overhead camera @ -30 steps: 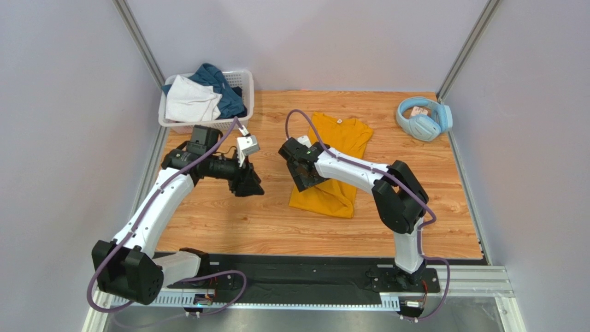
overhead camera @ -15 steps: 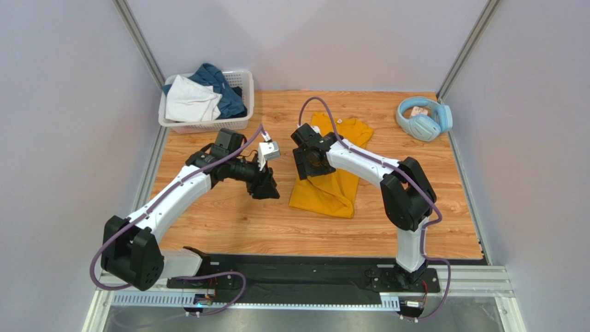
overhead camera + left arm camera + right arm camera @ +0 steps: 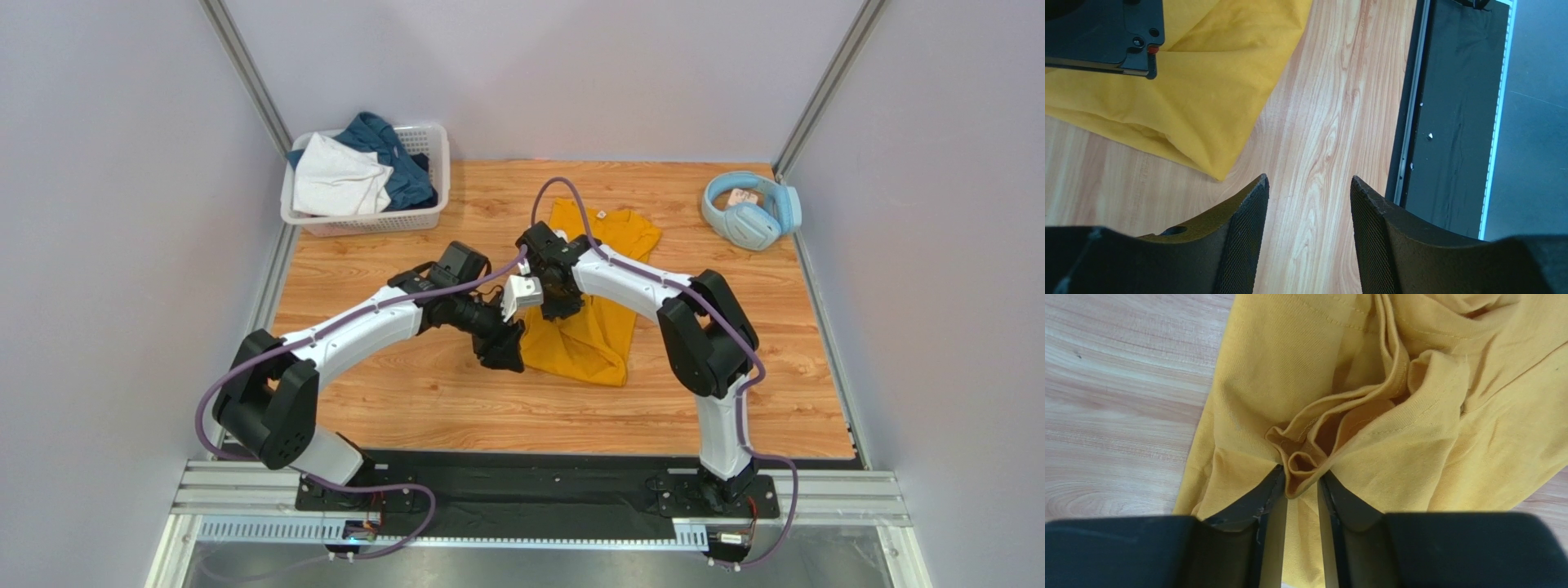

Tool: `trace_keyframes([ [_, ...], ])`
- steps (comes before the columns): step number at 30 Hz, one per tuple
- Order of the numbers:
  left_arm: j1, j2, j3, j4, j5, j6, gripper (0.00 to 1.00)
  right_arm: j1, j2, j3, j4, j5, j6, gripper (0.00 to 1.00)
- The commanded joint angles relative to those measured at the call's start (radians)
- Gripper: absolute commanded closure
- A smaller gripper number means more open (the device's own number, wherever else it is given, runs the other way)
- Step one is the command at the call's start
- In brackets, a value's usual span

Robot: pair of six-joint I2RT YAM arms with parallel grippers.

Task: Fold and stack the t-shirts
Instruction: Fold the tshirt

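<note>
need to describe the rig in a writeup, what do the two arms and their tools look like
The left arm and right arm both have white shell links with black joint housings. A purple cable loops along each. The left tool and right tool each have two black wedge-shaped fingers, finely textured on the inner faces.
</note>
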Motion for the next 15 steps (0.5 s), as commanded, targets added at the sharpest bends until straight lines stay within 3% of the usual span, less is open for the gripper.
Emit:
trace_keyframes([
  [1, -0.007, -0.022, 0.040, 0.047, -0.009, 0.016, 0.41, -0.009, -0.001, 0.055, 0.009, -0.007, -0.006, 0.73],
  [8, -0.028, 0.033, 0.076, 0.059, -0.060, 0.045, 0.41, -0.011, -0.012, 0.064, -0.015, -0.048, -0.021, 0.63],
  [15, -0.042, 0.191, 0.159, 0.097, -0.087, 0.048, 0.42, -0.008, -0.060, 0.033, -0.006, -0.085, -0.027, 0.59],
])
